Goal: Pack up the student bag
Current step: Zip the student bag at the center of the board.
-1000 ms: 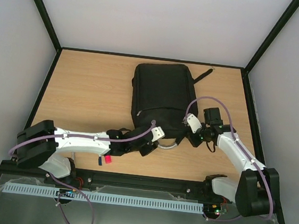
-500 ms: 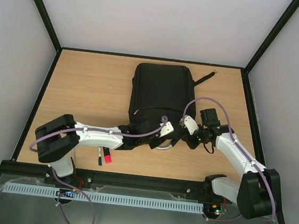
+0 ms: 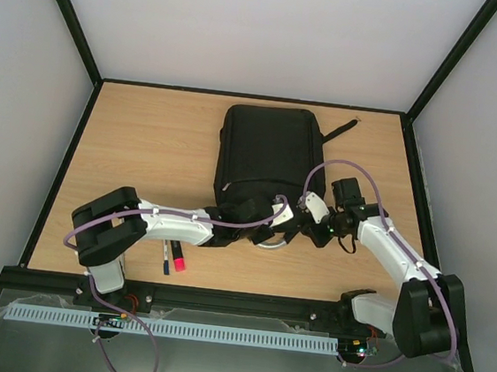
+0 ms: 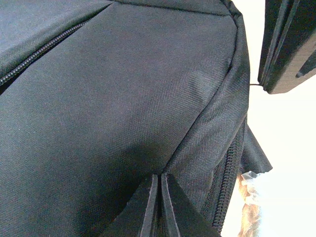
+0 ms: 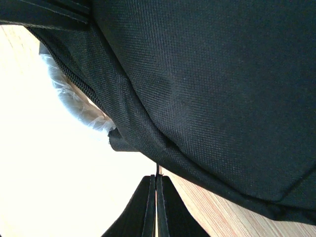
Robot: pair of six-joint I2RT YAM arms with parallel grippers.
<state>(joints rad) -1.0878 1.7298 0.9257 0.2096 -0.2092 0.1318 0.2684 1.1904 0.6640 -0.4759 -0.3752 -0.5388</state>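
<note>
The student bag (image 3: 265,157), a large black backpack, lies flat in the middle of the table, and its grey loop handle (image 3: 269,241) points toward the arms. My left gripper (image 3: 278,227) is at the bag's near edge. In the left wrist view its jaws (image 4: 160,177) are shut on a fold of the bag's black fabric (image 4: 123,108), beside a zip (image 4: 228,173). My right gripper (image 3: 308,231) is at the near right corner. Its jaws (image 5: 157,177) are shut on a thin black tab hanging from the bag's edge (image 5: 148,138).
Two markers, one black (image 3: 166,257) and one with a red cap (image 3: 178,259), lie on the wood table (image 3: 137,148) under the left arm. A bag strap (image 3: 339,126) trails to the back right. Crinkled clear plastic (image 5: 71,91) shows at the bag's edge. Walls enclose the table.
My left arm has reached right and forward to the bag's near edge, uncovering more of the markers, and its jaws have shut on the fabric. The right gripper has barely shifted.
</note>
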